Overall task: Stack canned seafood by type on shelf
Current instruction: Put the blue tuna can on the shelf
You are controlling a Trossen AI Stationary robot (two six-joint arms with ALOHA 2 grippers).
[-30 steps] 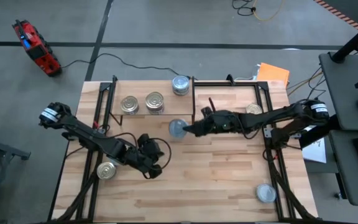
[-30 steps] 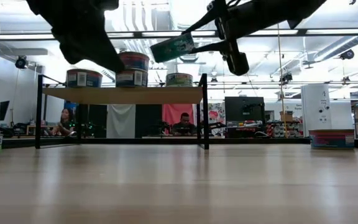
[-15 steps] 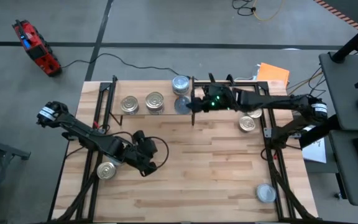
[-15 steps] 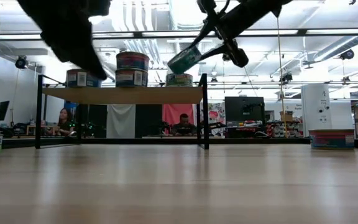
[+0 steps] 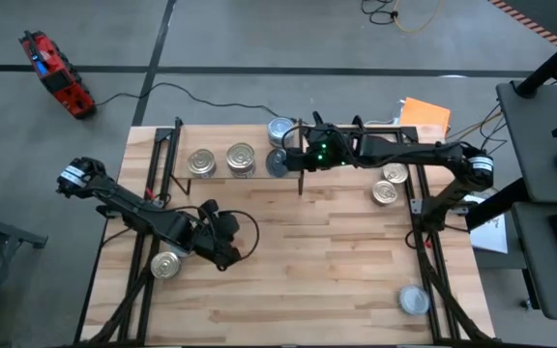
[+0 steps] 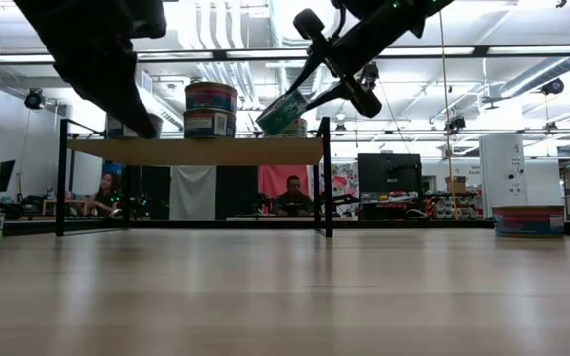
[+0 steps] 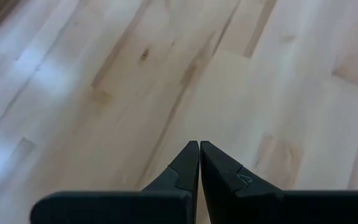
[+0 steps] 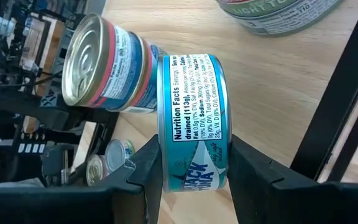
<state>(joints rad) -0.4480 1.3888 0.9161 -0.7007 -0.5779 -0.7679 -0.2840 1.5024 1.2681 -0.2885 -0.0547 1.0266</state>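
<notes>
One blue-labelled tin has travelled from the tabletop to the shelf's three-o'clock end, pinched tilted in the right gripper beside a silver-lidded tin; placement looks imminent. The left gripper stays pressed together, idle.

Four cameras: one overhead, one at surface level, one on each wrist.

The high view looks straight down on the whole wooden surface, both arms and the grey floor around. The low view sits at surface height, looking level across it to the shelf and the room behind. The left wrist view looks closely down past its own fingers at bare wood. The right wrist view is very near a blue-labelled tin between its fingers. High, low and right wrist views share the shelf and this tin.
</notes>
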